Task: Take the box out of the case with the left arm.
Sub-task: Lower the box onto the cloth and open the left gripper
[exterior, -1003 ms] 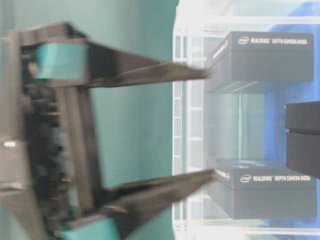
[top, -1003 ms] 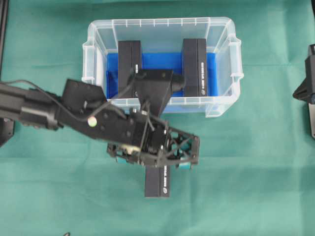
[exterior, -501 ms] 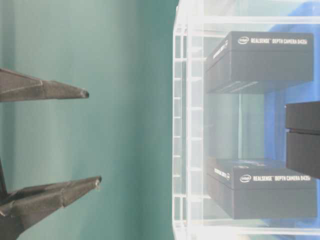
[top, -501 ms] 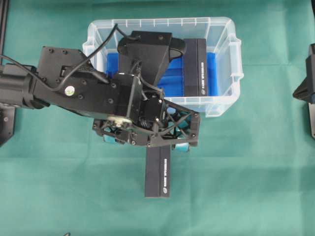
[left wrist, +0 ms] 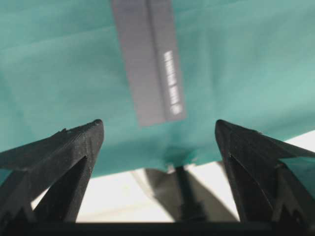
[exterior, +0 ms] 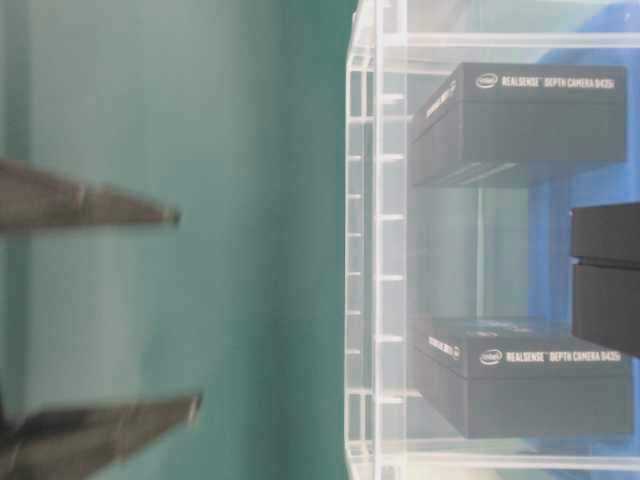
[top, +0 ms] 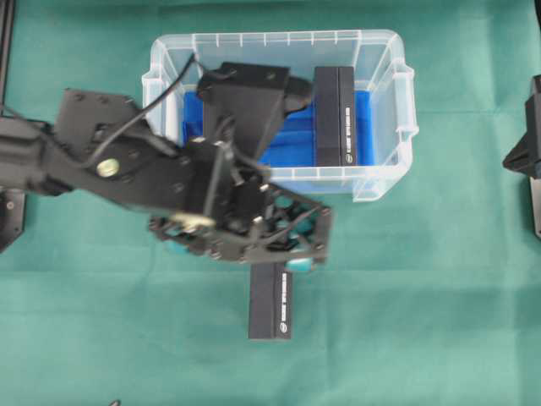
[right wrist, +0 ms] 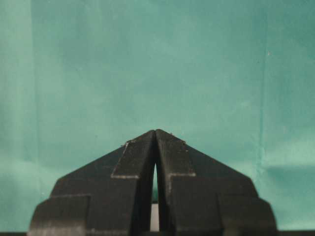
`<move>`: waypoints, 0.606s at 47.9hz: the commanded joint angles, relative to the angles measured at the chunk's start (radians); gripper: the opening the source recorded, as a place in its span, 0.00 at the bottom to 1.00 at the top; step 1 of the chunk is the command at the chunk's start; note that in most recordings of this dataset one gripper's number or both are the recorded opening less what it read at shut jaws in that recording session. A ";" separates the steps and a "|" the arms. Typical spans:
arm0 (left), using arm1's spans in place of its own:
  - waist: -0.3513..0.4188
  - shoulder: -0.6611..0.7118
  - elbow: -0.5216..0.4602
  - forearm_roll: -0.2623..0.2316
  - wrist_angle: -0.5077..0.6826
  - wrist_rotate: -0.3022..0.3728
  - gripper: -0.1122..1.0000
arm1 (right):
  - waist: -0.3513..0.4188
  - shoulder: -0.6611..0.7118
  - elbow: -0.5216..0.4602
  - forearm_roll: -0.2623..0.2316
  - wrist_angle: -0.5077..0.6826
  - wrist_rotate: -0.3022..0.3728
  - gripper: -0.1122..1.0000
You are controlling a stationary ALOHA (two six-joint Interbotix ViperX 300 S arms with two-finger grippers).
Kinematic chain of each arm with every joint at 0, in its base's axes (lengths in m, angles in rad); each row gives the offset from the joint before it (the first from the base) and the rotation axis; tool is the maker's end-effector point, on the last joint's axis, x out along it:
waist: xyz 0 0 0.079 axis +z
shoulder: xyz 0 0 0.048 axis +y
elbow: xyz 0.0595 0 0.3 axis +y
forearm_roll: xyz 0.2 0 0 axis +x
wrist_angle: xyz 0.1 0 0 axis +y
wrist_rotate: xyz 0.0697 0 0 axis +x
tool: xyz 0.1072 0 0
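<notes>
My left claw (left wrist: 157, 129) is spread wide, with nothing between its fingers and nothing touching them. In the wrist view the two black fingertips (left wrist: 93, 129) stand far apart, and the green cloth (left wrist: 59, 59) shows between them. At twelve o'clock from the gap, lying flat on that cloth, is a long dark box (left wrist: 150, 59), clear of both tips.

From overhead, my left claw (top: 241, 254) hangs above the bin-side end of that box (top: 270, 303), which lies outside the bin at about six o'clock from it. My left arm (top: 51, 161) reaches in from nine o'clock and covers the left part of the clear bin (top: 385, 110). Inside the bin, on its blue lining, another dark box (top: 335, 116) stands toward the right side. The table-level view shows two boxes behind the bin's wall.

My right claw (right wrist: 155, 135) is pressed together, fingertips meeting, holding nothing, over bare green cloth.
</notes>
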 commanded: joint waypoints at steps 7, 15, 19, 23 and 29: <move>-0.048 -0.179 0.144 0.003 -0.008 -0.028 0.98 | -0.002 0.003 -0.029 -0.002 -0.003 0.003 0.16; -0.084 -0.301 0.282 0.003 -0.015 -0.060 0.98 | -0.002 0.003 -0.029 -0.002 -0.003 0.003 0.16; -0.114 -0.376 0.367 0.000 -0.015 -0.067 0.98 | -0.002 0.002 -0.029 -0.002 -0.003 0.003 0.16; -0.140 -0.443 0.437 -0.002 -0.018 -0.086 0.98 | 0.000 0.002 -0.032 -0.003 -0.003 -0.002 0.16; -0.166 -0.541 0.537 -0.002 -0.032 -0.135 0.98 | -0.002 0.002 -0.032 -0.005 -0.003 -0.003 0.16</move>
